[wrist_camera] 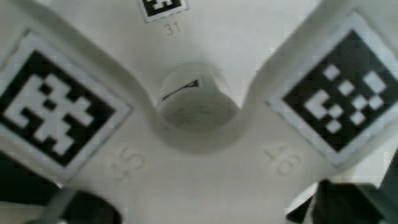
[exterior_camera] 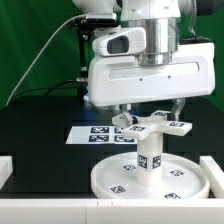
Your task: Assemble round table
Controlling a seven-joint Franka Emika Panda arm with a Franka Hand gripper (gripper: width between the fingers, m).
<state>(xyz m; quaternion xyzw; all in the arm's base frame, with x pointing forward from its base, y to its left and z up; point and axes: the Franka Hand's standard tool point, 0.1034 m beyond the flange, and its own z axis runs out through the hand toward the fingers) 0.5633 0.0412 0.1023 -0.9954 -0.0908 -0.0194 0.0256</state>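
Behind, marker board [exterior_camera: 98, 133]; end effector [exterior_camera: 150, 115] fingers spread around cross-shaped foot piece [exterior_camera: 150, 126].

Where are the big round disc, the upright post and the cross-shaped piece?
round disc [exterior_camera: 110, 180], exterior view, bare top surface near its rim.
post [exterior_camera: 150, 157], exterior view, tagged side.
cross-shaped foot piece [exterior_camera: 178, 127], exterior view, tagged arm end.

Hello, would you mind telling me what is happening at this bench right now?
A Franka arm is putting a small white round table together. The round disc lies flat on the black table at the front, with the short post standing upright at its centre. The end effector sits over the cross-shaped foot piece on top of the post; the wrist view shows the foot piece's tagged arms around a central hub close up. Whether the fingers are closed cannot be told. The marker board lies behind.
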